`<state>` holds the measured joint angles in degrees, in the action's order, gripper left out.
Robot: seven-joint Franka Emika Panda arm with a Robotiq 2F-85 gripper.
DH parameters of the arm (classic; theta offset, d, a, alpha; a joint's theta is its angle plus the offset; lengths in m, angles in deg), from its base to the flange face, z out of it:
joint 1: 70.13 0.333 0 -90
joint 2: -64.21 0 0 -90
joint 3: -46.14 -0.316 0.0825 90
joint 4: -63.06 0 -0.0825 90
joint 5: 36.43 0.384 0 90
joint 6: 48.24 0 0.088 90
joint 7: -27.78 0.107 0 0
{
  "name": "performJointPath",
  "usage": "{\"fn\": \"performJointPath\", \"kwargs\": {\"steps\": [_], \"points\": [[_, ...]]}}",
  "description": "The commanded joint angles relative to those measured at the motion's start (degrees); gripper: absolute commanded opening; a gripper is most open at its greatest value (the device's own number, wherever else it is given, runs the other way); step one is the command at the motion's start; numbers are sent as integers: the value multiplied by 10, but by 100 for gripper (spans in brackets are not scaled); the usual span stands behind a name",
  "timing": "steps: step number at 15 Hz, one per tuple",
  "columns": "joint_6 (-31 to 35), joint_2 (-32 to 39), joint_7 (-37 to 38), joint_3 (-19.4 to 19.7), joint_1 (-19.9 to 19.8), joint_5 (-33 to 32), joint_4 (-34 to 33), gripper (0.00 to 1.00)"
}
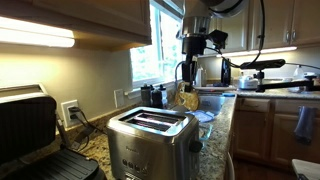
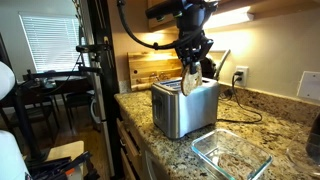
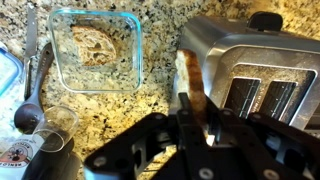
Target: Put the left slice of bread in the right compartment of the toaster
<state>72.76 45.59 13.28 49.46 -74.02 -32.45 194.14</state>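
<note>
Hand point(image 2: 190, 70) clamps bread slice point(image 2: 190, 85), hanging at toaster point(image 2: 180, 115) edge, outside slots.

Matte black hand point(image 3: 190, 108), made of angular hinged links with a dull plastic sheen in the wrist view. Equally black, blocky and compact in both exterior views. Above it, a pale grey rounded arm link point(image 1: 203, 8). Thick black cable point(image 2: 135, 38) in a loose curve beside the wrist. Thinner black cable point(image 1: 262, 25) trailing alongside.
</note>
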Motion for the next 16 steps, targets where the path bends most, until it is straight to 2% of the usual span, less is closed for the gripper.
{"fn": "performJointPath", "kwargs": {"steps": [1, 16], "points": [[5, -25, 19, -1, 10, -16, 11, 7], [2, -22, 33, -22, 28, -26, -14, 7]]}}
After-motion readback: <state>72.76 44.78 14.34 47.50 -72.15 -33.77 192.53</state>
